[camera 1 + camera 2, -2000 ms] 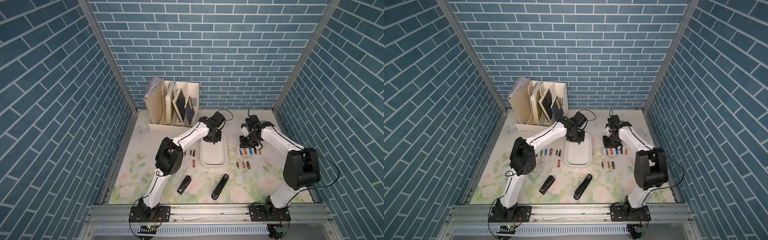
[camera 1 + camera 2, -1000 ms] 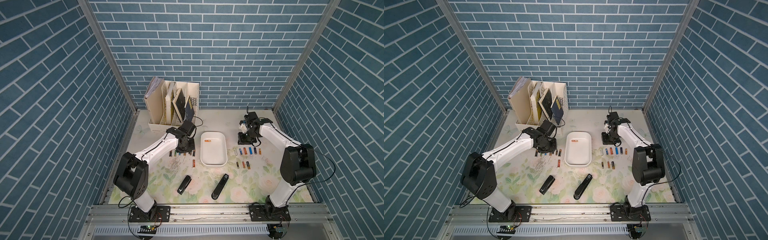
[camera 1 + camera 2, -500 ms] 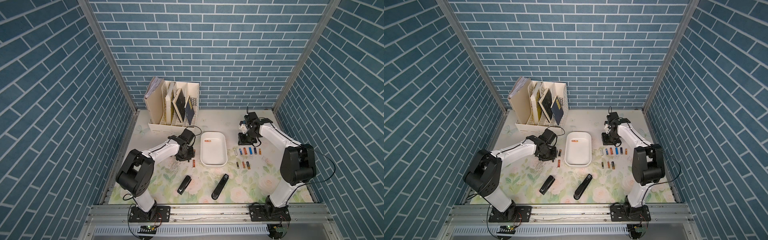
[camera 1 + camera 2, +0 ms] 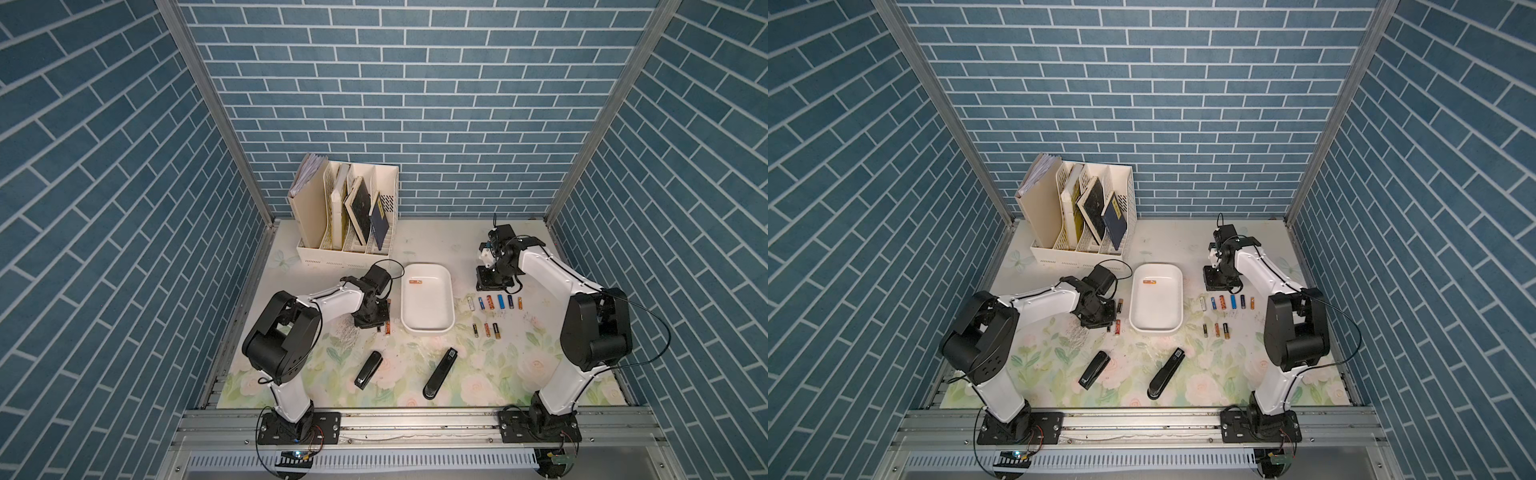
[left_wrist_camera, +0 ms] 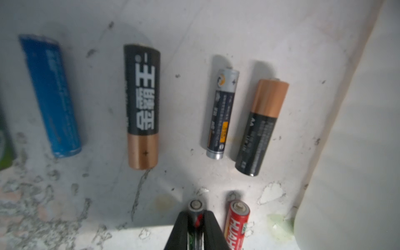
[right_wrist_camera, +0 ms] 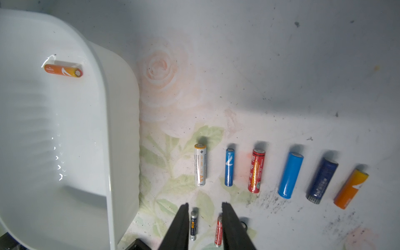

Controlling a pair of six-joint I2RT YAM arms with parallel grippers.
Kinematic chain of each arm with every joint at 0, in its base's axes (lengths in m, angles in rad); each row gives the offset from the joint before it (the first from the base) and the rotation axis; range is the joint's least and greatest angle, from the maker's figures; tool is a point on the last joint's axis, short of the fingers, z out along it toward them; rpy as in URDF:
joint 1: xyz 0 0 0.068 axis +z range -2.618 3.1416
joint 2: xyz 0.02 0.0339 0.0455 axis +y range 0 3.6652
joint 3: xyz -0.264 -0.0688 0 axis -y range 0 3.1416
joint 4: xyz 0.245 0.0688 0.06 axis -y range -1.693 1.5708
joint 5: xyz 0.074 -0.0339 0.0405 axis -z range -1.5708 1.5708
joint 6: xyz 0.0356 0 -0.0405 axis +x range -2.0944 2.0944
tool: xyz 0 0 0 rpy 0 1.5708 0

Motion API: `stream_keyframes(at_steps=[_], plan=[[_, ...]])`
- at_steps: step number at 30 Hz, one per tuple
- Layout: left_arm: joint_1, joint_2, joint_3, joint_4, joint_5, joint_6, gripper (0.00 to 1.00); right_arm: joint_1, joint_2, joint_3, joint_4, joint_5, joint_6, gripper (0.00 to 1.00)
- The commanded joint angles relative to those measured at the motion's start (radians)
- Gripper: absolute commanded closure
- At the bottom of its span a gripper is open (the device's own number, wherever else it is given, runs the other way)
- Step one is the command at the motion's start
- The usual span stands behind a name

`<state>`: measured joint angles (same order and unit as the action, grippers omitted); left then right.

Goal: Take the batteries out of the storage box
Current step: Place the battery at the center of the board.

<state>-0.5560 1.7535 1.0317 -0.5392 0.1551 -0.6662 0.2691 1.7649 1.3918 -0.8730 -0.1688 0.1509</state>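
One orange battery [image 6: 63, 70] lies in the white box [image 6: 65, 129], near its back end and crosswise to the box's long sides; its writing is too small to read. Right of the box, six batteries [image 4: 494, 302] lie side by side on the tabletop [image 4: 405, 374], long axes running front to back, with three more batteries [image 4: 485, 329] in a shorter row nearer the front. The white battery [image 6: 200, 165] reads "AA", with a plus sign by its cap. The right pincer [image 6: 204, 204] hangs over them, fingers apart, holding nothing. Left of the box, the left pincer [image 5: 195, 214] is clamped on a dark battery [image 5: 195, 205] with a red mark, its metal end poking past the fingertips. Just beside it a red battery [image 5: 237, 225] reads "HUA", the rest cut off; a black-and-gold battery [image 5: 142, 106] carries large white Chinese characters. The tabletop is a scuffed floral print, closed in by walls [image 4: 415, 104] of blue brick pattern
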Motion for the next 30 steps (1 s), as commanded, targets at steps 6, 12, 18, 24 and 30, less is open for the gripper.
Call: stream_keyframes(at_steps=[6, 12, 18, 24, 30], plan=[[-0.007, 0.014, -0.038, -0.007, -0.014, 0.0, 0.79, -0.002, 0.004, -0.014, -0.021, 0.013, -0.025, 0.71], [-0.006, 0.005, -0.034, -0.013, -0.017, -0.002, 0.78, -0.002, 0.007, -0.01, -0.02, 0.01, -0.025, 0.7], [-0.007, 0.009, -0.028, -0.021, -0.013, 0.002, 0.8, -0.002, 0.005, -0.013, -0.021, 0.012, -0.025, 0.7], [-0.01, 0.006, -0.029, -0.034, -0.023, 0.01, 0.81, -0.002, 0.004, -0.02, -0.015, 0.009, -0.023, 0.7], [-0.012, 0.004, -0.021, -0.051, -0.026, 0.021, 0.81, -0.002, 0.004, -0.021, -0.013, 0.009, -0.022, 0.7]])
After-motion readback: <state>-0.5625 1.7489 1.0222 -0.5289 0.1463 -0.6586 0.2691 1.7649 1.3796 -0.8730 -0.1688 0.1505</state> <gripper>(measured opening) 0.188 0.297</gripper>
